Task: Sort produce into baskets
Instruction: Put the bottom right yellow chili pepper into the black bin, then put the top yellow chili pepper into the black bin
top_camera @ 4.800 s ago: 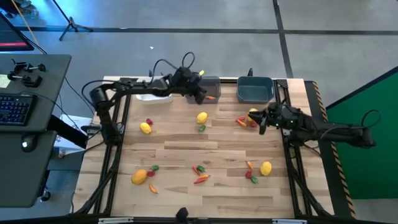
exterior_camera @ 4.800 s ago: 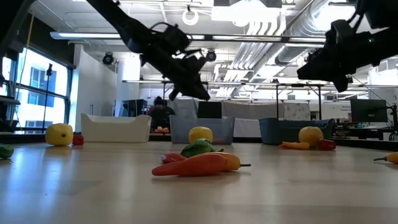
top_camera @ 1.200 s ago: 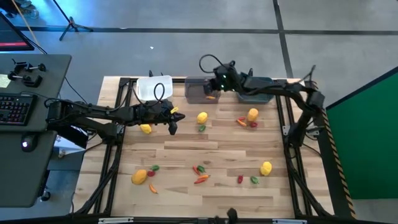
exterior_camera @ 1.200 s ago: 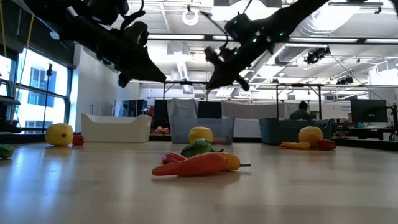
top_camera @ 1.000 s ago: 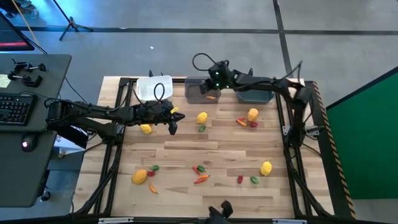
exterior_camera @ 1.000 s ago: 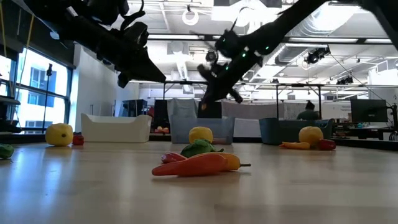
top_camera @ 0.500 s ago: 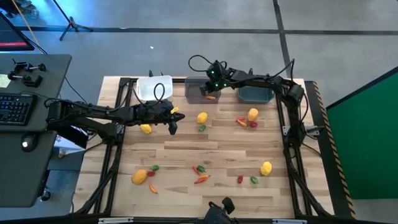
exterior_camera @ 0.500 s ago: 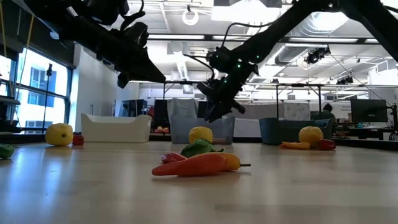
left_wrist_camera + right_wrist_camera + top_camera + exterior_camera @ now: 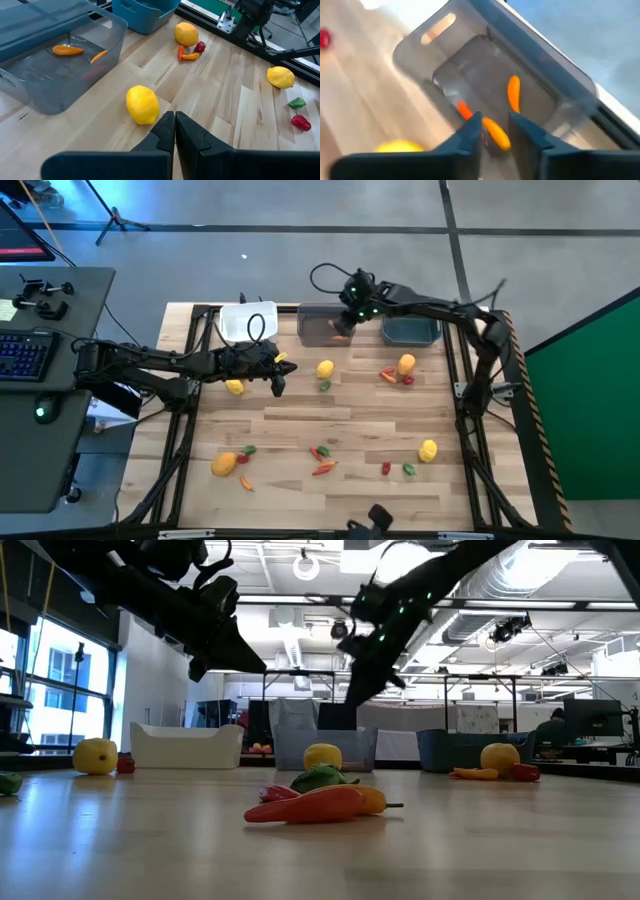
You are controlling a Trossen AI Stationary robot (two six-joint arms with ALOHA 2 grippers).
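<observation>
Produce [image 9: 325, 368] — small yellow-orange fruits, slim orange peppers — scattered on wood.

The left arm stretches across the table from its left edge, its wrist level and the left gripper [image 9: 279, 383] hanging well above the boards with its two dark fingers [image 9: 165, 131] pressed flat together (no gap shows between them). The right arm reaches from the table's right side along the far edge, elbow bent, and its right gripper [image 9: 349, 313] points steeply down with the fingers [image 9: 471, 131] parted by a narrow gap.
</observation>
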